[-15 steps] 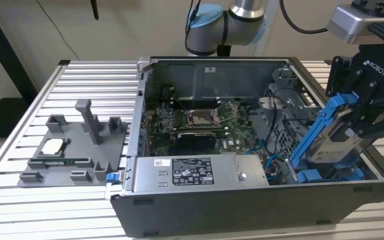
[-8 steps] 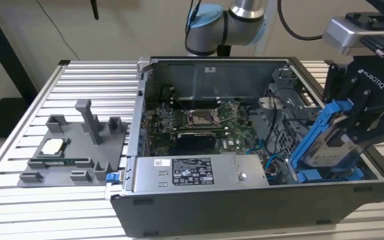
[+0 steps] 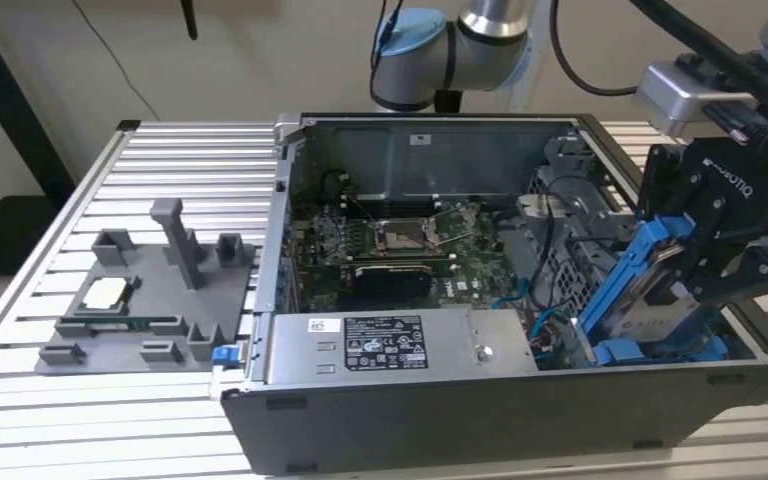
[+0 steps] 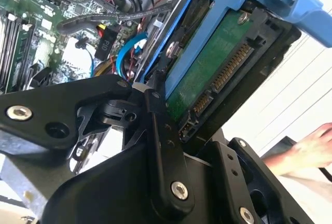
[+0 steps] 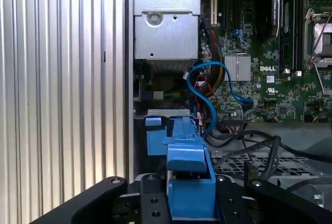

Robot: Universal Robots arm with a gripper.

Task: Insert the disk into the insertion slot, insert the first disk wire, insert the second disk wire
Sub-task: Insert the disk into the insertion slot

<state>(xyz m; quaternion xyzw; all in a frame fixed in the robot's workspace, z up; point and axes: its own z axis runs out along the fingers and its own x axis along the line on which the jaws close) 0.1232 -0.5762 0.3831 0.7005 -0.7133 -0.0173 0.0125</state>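
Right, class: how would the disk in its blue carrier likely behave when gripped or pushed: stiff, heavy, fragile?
Probably stiff: the disk looks flat and unbent though the gripper holds it tilted. Likely heavy for its size, given the metal casing. Its bare green circuit board and connector suggest fragility there; the blue carrier seems safer to push.

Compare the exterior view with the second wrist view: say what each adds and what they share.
Exterior view: the open case, the power supply box, the processor socket and a grey parts tray at the exterior view's left. Second wrist view: the disk's green circuit board and a person's hand. Shared: the gripper shut on the tilted disk in its blue carrier.
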